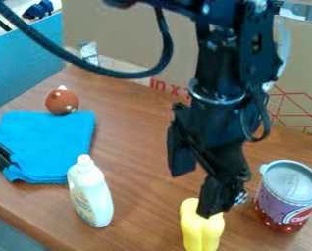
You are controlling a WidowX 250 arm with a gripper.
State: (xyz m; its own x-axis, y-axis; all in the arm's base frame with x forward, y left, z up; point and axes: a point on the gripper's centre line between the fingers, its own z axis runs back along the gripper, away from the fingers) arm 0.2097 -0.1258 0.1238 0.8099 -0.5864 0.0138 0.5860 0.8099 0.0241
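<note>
And here is the black two-finger end effector [196, 194], angled down over the work with its two fingers spread apart and nothing gripped between them! Right at the lower fingertip, the dark tip overlaps the top of a smooth, bright yellow, lobed object [201, 233]; whether they touch, I can't tell. What a shape that yellow piece has: rounded bulges at the top, long vertical folds running down its front, its lower end cut off by the view's edge.

Just to the right of the end effector stands a round can [288, 196] with a silvery-grey top and a purple and red label, upright and close by. Over on the left, there's a white plastic bottle [91, 196] with a white cap and a pale printed label, leaning a little. Farther left and back lies a folded bright blue cloth [50, 142], two black stick-like pieces [1, 156] at its near left edge, and at its far edge a reddish-brown ball [62, 101] with white spots.

All this on a brown wood-grain surface [136, 137]! Behind the arm rises a tan cardboard sheet [126, 34] with red printed lines, and at the far left a blue panel [27, 63] borders the surface.
</note>
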